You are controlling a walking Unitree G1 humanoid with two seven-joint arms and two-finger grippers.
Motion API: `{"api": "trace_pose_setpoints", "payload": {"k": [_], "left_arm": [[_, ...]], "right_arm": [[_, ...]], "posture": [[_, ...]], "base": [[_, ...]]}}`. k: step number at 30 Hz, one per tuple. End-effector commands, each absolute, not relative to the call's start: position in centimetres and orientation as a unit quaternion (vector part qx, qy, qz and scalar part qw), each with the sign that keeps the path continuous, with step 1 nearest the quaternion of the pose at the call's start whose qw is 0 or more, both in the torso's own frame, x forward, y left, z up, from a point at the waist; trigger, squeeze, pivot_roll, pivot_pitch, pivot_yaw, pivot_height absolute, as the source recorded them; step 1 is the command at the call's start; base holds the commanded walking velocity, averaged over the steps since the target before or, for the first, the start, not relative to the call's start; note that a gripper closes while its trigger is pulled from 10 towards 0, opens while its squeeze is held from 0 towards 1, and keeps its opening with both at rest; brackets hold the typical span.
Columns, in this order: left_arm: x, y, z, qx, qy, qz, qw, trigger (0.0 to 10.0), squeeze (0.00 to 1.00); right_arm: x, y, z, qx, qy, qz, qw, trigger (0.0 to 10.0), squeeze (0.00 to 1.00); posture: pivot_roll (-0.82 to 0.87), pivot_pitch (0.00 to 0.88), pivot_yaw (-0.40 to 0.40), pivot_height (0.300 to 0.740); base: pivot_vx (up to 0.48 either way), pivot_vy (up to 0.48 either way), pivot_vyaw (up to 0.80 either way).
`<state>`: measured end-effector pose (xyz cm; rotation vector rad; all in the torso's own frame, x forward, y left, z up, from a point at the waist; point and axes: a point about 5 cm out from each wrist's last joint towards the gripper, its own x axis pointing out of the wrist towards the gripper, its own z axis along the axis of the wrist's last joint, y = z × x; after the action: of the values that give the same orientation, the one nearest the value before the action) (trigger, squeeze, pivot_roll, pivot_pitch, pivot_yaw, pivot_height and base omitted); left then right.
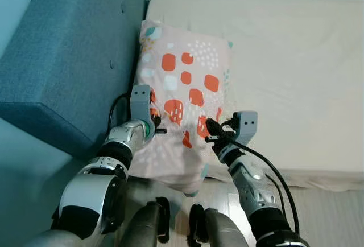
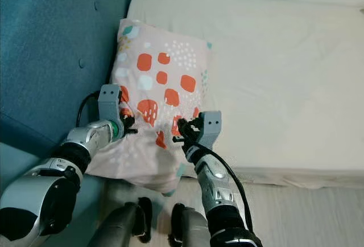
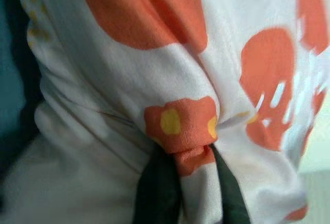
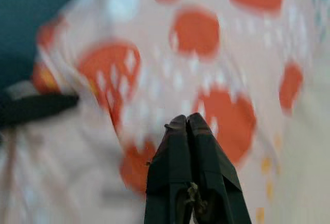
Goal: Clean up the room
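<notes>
- While the left eye view is looking down over both silver arms, the soft pink pillow with orange, white and teal blotches [image 1: 182, 87] is lying at the head end of the cream mattress [image 1: 296, 76], pressed up against the padded blue fabric headboard [image 1: 68, 59]. Its near corner is hanging over the mattress edge, so I judge the tidying to be only partly done.
- In the right eye view, the left gripper [image 2: 127, 123] is sitting at the pillow's near left edge, and the right gripper [image 2: 183, 130] is resting over its near right part. The pillow is lying crooked, and the squaring-up is probably what is left.
- In the left wrist view, the two black fingers [image 3: 154, 193] are pinching a bunched fold of the orange-patterned cover between them, so this gripper is clamping the pillow.
- In the right wrist view, the black fingers [image 4: 178, 157] are lying pressed together with no cloth between them, pointing at the blurred pillow beyond; this gripper is closed on nothing.
</notes>
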<state>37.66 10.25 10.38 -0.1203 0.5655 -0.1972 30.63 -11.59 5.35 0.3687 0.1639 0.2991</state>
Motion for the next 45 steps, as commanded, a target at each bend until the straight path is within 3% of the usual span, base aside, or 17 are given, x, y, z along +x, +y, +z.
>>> {"api": "trace_pose_setpoints", "payload": {"k": [1,8,12,18,20,26,34,39,45], "left_arm": [[37.6,9.4,11.4,-0.083,0.256,-0.121,0.956,0.0,0.0],[36.9,8.8,14.7,-0.086,0.188,-0.16,0.965,0.0,0.0],[33.4,8.3,18.5,-0.06,0.133,-0.243,0.959,0.0,0.0],[31.7,8.4,19.3,-0.049,0.125,-0.269,0.954,0.0,0.0],[30.8,8.3,19.6,-0.041,0.121,-0.28,0.951,0.0,0.0],[30.1,7.7,19.3,-0.039,0.123,-0.281,0.951,0.0,0.0],[28.7,6.7,19.6,-0.043,0.135,-0.295,0.945,0.0,0.0],[28.2,6.9,20.1,-0.041,0.139,-0.298,0.943,0.0,0.0],[27.8,6.7,20.4,-0.044,0.138,-0.301,0.942,0.0,0.0]], "right_arm": [[29.3,-11.8,2.9,0.219,0.135,0.119,0.959,10.0,0.0],[29.0,-12.4,1.9,0.247,0.168,0.097,0.949,10.0,0.0],[29.7,-13.1,1.4,0.27,0.188,0.07,0.942,10.0,0.0],[30.1,-12.3,1.5,0.29,0.199,0.091,0.932,10.0,0.0],[30.0,-11.0,1.0,0.307,0.237,0.121,0.914,10.0,0.0],[29.4,-10.5,0.0,0.302,0.291,0.108,0.901,10.0,0.0],[27.4,-14.0,-2.5,0.275,0.329,-0.002,0.903,10.0,0.0],[28.9,-15.6,-1.4,0.278,0.317,-0.027,0.907,10.0,0.0],[30.7,-15.8,0.2,0.277,0.298,-0.022,0.913,10.0,0.0]], "posture": [[0.08,0.245,0.083,0.74],[0.09,0.248,0.082,0.74],[0.12,0.251,0.082,0.74],[0.13,0.252,0.082,0.74],[0.16,0.252,0.074,0.74],[0.16,0.253,0.06,0.74],[0.15,0.264,0.068,0.74],[0.16,0.268,0.075,0.74],[0.18,0.28,0.076,0.74]], "base": [[0.0,0.0,0.0],[0.0,0.0,0.0],[0.0,0.0,0.0],[0.0,0.0,0.0],[0.0,0.0,0.0],[0.0,0.0,0.0],[0.0,0.0,0.0],[0.0,0.0,0.0],[0.0,0.0,0.0]]}}
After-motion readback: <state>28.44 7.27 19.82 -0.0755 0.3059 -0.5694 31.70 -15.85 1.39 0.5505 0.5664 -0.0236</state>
